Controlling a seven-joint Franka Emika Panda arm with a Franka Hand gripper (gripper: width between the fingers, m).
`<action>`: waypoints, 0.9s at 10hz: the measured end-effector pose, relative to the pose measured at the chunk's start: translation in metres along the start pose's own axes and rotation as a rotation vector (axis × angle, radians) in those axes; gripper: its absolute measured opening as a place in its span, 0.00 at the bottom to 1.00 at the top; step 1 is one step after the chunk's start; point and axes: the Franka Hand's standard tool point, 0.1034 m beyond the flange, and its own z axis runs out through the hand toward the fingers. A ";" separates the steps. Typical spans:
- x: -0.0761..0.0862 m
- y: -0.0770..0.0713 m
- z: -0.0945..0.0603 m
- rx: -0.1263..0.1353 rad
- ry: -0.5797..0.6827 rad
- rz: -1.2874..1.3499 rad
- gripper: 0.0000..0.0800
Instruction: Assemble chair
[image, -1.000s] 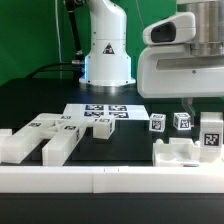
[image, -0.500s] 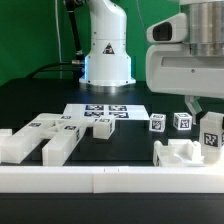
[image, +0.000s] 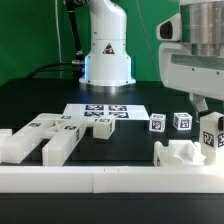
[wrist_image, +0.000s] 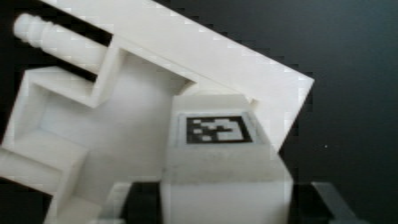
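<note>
The fingers (wrist_image: 75, 206) are clamped on a chunky white plastic block with a black-and-white square tag (image: 212, 137). It sits at 3 o'clock in the exterior view, at 2 o'clock of a slotted white plastic chair piece (image: 184, 154) on the black tabletop (image: 40, 100).

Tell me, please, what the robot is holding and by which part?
A white chair piece, clamped across its narrow tagged block, near the tag.
</note>
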 end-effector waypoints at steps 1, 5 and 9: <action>-0.001 0.000 0.000 0.002 -0.006 0.094 0.36; -0.005 -0.002 0.000 0.003 -0.006 0.322 0.36; -0.005 -0.002 0.001 0.003 -0.012 0.325 0.50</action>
